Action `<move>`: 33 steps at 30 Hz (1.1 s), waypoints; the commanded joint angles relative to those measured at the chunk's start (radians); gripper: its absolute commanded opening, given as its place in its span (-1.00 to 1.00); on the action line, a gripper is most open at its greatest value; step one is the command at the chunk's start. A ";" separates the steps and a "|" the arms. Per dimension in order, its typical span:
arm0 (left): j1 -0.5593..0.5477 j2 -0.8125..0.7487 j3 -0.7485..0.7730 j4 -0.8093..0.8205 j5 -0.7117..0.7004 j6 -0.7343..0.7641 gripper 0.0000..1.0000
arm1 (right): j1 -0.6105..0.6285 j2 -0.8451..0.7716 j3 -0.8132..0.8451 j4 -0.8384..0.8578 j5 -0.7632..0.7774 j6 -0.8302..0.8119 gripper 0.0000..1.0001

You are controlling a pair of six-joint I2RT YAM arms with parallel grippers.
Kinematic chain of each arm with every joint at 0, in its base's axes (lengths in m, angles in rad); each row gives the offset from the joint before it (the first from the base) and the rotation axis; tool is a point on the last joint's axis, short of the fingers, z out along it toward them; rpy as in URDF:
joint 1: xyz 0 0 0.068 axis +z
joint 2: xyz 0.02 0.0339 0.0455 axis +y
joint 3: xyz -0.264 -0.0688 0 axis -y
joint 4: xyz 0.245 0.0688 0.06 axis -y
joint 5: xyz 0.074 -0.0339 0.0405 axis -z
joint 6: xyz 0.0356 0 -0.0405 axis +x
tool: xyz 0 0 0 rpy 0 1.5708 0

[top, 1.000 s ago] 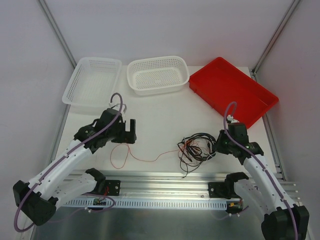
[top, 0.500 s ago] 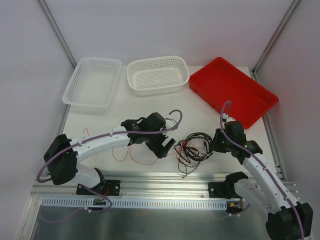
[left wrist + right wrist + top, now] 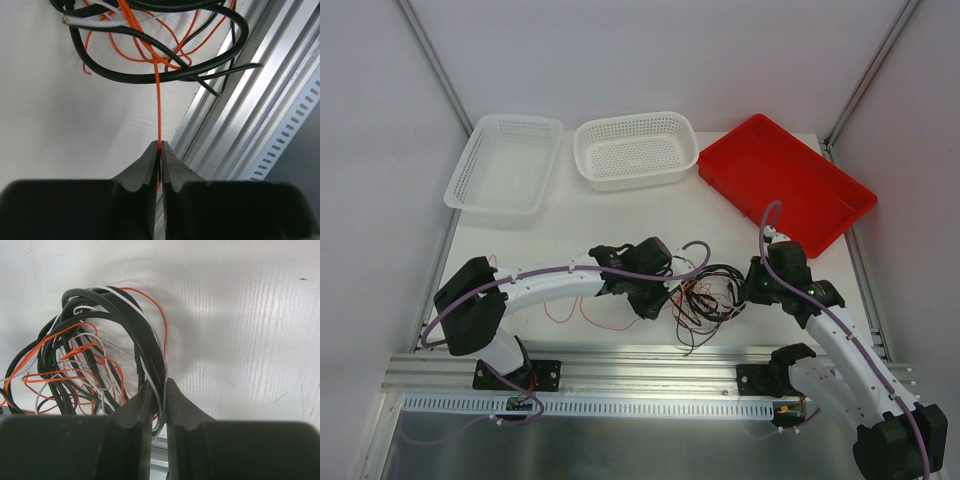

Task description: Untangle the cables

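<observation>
The tangled cables (image 3: 710,295) lay on the table (image 3: 620,220) between both arms; the left gripper (image 3: 160,148) was clenched on one red-orange wire (image 3: 158,110), which ran straight ahead into the knot; the right gripper (image 3: 159,390) pinched black and white strands (image 3: 142,352) on the knot's opposite side.

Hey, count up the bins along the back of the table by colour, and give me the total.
White mesh baskets: 2
Red tray: 1
Total: 3
</observation>
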 commanded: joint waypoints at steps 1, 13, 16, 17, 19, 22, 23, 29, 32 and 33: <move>-0.008 -0.038 0.000 0.027 0.019 0.005 -1.00 | 0.005 0.010 0.043 0.024 0.031 0.012 -0.78; 0.191 -0.573 -0.023 -0.026 -0.288 -0.091 -1.00 | -0.004 0.053 0.005 0.008 0.144 0.060 -0.95; 0.261 -0.687 0.023 -0.053 -0.332 -0.108 -1.00 | -0.010 0.069 0.005 0.008 0.152 0.075 -0.98; 0.288 -0.726 0.040 -0.075 -0.349 -0.107 -1.00 | -0.013 0.074 0.005 0.009 0.155 0.078 -0.98; 0.302 -0.751 0.104 -0.095 -0.404 -0.099 -1.00 | -0.015 0.080 0.006 0.011 0.162 0.086 -0.99; 0.310 -0.779 0.202 -0.131 -0.476 -0.087 -1.00 | -0.019 0.086 0.006 0.009 0.175 0.093 -0.99; 0.310 -0.777 0.250 -0.138 -0.525 -0.082 -1.00 | -0.021 0.086 0.008 0.009 0.175 0.093 -0.99; 0.310 -0.741 0.325 -0.159 -0.593 -0.059 -1.00 | -0.022 0.089 0.008 0.015 0.164 0.104 -0.90; 0.311 -0.713 0.293 -0.154 -0.634 -0.094 -1.00 | -0.022 0.086 0.011 0.011 0.164 0.098 -0.78; 0.311 -0.705 0.255 -0.149 -0.668 -0.122 -1.00 | -0.021 0.086 0.009 0.009 0.163 0.093 -0.70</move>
